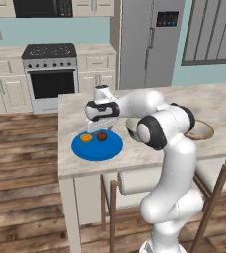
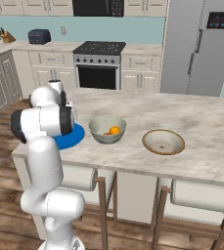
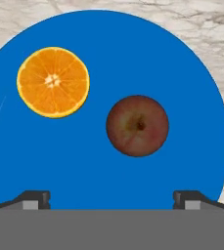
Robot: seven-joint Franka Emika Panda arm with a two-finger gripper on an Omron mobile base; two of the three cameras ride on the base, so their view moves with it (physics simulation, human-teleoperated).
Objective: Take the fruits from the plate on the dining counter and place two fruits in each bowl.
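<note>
Fruits: two lay on blue plate (image 1: 97,148) — bright orange one (image 3: 53,82), cut face up, and dark red-brown one (image 3: 137,125) — near each other, not touching. Plate sat near left end of bench (image 1: 149,101). Grey-green bowl (image 2: 107,130) beside plate held orange fruit (image 2: 114,130); more inside hard to tell. Tan-rimmed bowl (image 2: 163,142) stood farther right, no fruit seen inside. Claw (image 1: 99,129) hovered over plate, spread wide, gripping nothing.

Blue plate (image 3: 108,161) on marbled table (image 3: 211,44). On plate: halved orange (image 3: 53,82), cut face up; dark red apple (image 3: 137,125) beside it, apart.
</note>
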